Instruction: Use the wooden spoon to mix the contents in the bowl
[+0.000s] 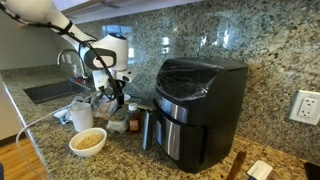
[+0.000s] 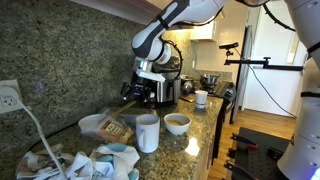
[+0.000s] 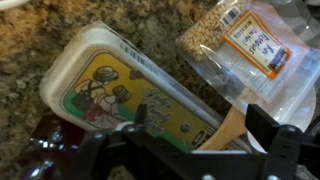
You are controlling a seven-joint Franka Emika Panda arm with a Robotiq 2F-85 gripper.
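Note:
The white bowl (image 1: pixel 78 150) stands at the counter's front edge, and the tan grain contents (image 1: pixel 90 139) lie in it. It also shows in an exterior view (image 2: pixel 178 131). My gripper (image 1: pixel 110 98) hangs low over the clutter behind the bowl, next to the black air fryer (image 1: pixel 203 108). In the wrist view my gripper (image 3: pixel 202 125) is open. The light-brown wooden spoon (image 3: pixel 224 132) lies between its jaws, near the right finger. The spoon rests against a white tub with a yellow label (image 3: pixel 105 85).
A clear bag of grains (image 3: pixel 250 48) lies beside the tub. A white mug (image 1: pixel 81 116) and a brown bottle (image 1: pixel 148 128) stand near the gripper. A white dish (image 2: pixel 93 124) and crumpled cloths (image 2: pixel 95 163) fill the counter's other end.

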